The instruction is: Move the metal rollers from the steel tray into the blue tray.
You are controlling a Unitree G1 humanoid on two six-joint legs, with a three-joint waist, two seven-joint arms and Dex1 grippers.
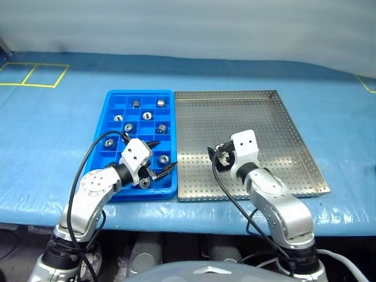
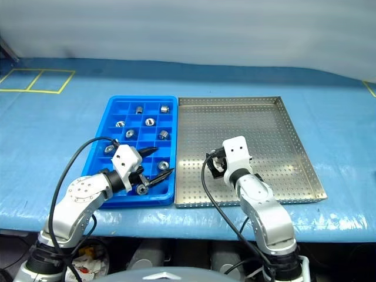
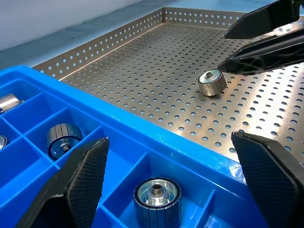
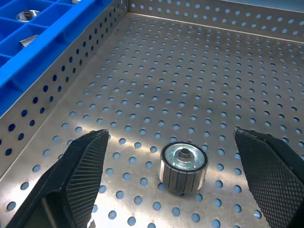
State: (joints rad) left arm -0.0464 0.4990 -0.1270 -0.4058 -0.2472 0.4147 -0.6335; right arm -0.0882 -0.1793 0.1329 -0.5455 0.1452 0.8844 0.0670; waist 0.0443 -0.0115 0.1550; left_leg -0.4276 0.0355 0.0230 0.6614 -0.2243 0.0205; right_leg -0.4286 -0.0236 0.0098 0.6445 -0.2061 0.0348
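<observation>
steel tray [image 1: 276, 126] sits centre-right of the frame, one roller [image 4: 183, 167] standing upright on its perforated base (lower left part), between the spread fingers of the right gripper [image 4: 183, 178]. blue tray [image 1: 111, 100], touching its left rim, holds the other metal rollers [image 1: 147, 114]; left gripper [image 1: 161, 157] spread wide over its lower right corner, pinching nothing.

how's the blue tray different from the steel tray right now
The blue tray is plastic, split into small square compartments; the steel tray is one shiny perforated sheet with a low rim. The blue tray is narrower. It holds many rollers; the steel tray holds one roller. Both lie flat, side by side.
</observation>
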